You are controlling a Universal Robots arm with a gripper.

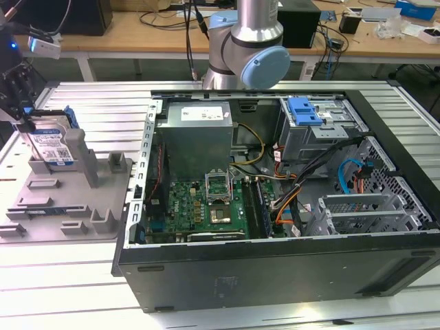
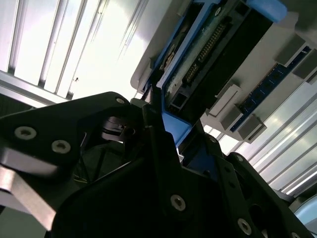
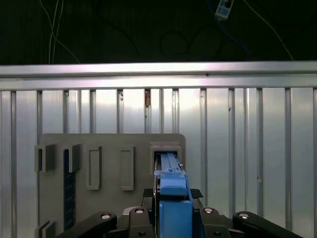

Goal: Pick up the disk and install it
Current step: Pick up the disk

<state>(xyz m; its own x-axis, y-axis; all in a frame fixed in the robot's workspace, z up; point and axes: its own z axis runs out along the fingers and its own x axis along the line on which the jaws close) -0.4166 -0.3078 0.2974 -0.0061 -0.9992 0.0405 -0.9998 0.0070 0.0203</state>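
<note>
- The disk [image 1: 51, 146] stands on edge at the far left of the exterior view, label facing the camera, its lower part seated in the grey fixture [image 1: 75, 206].
- In the second wrist view the disk [image 2: 198, 59] shows its connector edge, with the blue rail [image 2: 173, 126] running along it towards the camera.
- The end effector [image 1: 26, 125] sits at the disk's upper left edge in the exterior view. In the first wrist view the end effector [image 3: 174, 198] has a black finger tight against each side of the blue rail [image 3: 171, 171], so I judge it clenched on the disk by that rail.
- The end effector [image 2: 181, 129] looks the same in the second wrist view: dark fingers hard against the blue plastic, with no gap that I can make out.
- The fixture [image 3: 109, 148] lies flat on the ribbed metal counter [image 3: 247, 148], and the disk has not yet been lifted out of its slot.
- The step in hand looks like the pick-up, with the grip made and the disk seated. Little of the task is done.
- Freeing the disk would, by my reading, call for a straight pull along the slot, without twist, since the fixture's posts stand just beside it.
- The open case [image 1: 275, 275] fills the centre and right of the exterior view, well apart from the disk, with a blue latch [image 1: 306, 110] on a bay at its upper right.
</note>
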